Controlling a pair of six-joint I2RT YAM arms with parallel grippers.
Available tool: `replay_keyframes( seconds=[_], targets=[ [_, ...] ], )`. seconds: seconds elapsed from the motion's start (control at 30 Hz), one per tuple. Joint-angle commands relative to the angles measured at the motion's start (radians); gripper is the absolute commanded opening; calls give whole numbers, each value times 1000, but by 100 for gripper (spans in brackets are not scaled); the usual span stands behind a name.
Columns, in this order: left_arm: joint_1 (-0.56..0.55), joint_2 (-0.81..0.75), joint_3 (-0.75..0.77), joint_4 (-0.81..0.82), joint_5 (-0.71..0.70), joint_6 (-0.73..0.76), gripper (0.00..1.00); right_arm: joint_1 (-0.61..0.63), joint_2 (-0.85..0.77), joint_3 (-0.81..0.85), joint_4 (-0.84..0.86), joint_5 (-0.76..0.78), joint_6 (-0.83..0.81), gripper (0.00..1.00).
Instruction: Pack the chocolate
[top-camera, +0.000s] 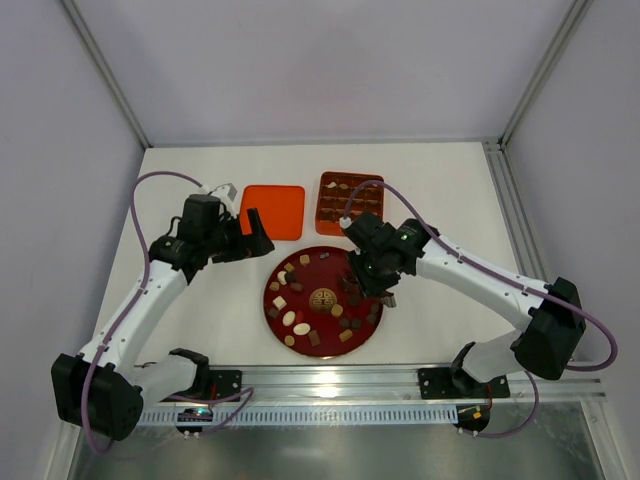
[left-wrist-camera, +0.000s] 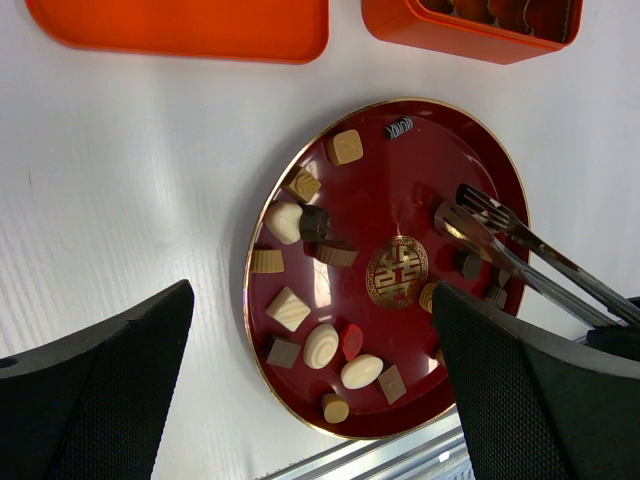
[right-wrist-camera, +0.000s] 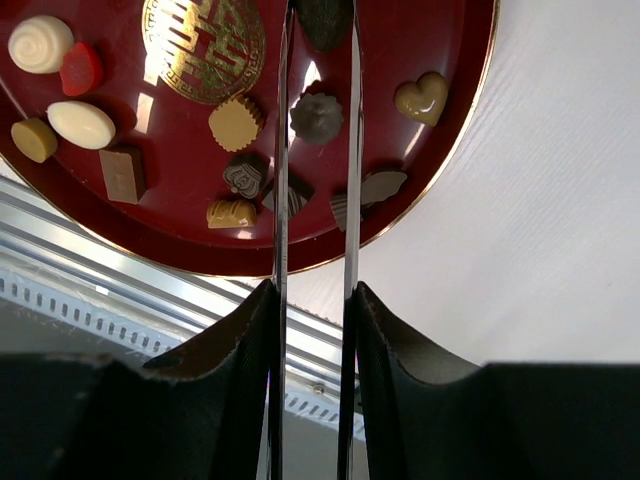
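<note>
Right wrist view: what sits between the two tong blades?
A dark fluted chocolate on the plate shows between the blades of the tongs; another dark piece sits at their tips. Seen in the right wrist view.

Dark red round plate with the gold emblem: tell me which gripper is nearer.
Right. The right gripper, holding metal tongs, hangs over the plate's right side; the left gripper sits off its rim, by the flat orange lid.
</note>
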Motion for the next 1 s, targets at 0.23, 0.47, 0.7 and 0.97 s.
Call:
replay_keyframes(
  seconds=[0.23, 0.47, 0.7, 0.97],
  targets=[
    [-5, -10, 30, 7, 12, 16, 100, 5, -8, 119, -40, 40, -13, 36],
    [-5, -9, 28, 7, 17, 15, 100, -5, 4, 161, -44, 45, -24, 36],
    [-5, -10, 30, 7, 17, 15, 100, -76, 55, 283, -46, 22, -71, 36],
    [-5, -5, 31, 7, 21, 15, 100, -225, 171, 496, -41, 14, -140, 36]
  ],
)
